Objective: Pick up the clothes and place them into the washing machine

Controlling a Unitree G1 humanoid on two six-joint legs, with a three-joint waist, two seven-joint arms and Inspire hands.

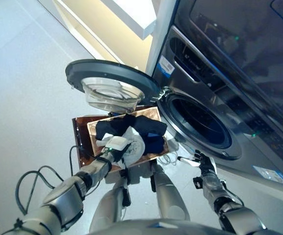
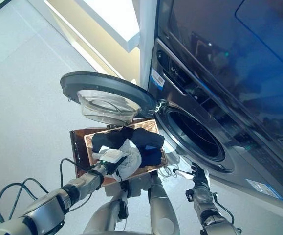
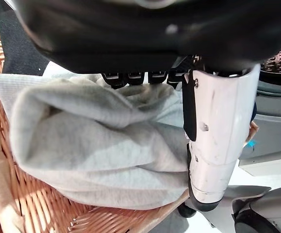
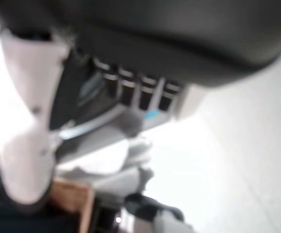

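Observation:
A wicker basket (image 1: 90, 129) stands on a glossy red-brown stand in front of the washing machine (image 1: 239, 73). It holds dark navy clothes (image 1: 131, 126) and a light grey garment (image 1: 135, 147) at its near side. My left hand (image 1: 113, 146) is down on the grey garment (image 3: 96, 145), which bunches between my white-covered thumb (image 3: 213, 136) and my curled fingers. The machine's round door (image 1: 112, 81) is swung open to the left, and the drum opening (image 1: 200, 122) is dark. My right hand (image 1: 206, 164) hovers low beside the machine's front, below the opening, with straight fingers and nothing in it.
The open door hangs over the far end of the basket (image 3: 4, 194), close above the dark clothes. A pale cabinet (image 1: 126, 19) stands behind the machine on the left. Grey floor tiles (image 1: 24, 98) spread out to the left of the basket.

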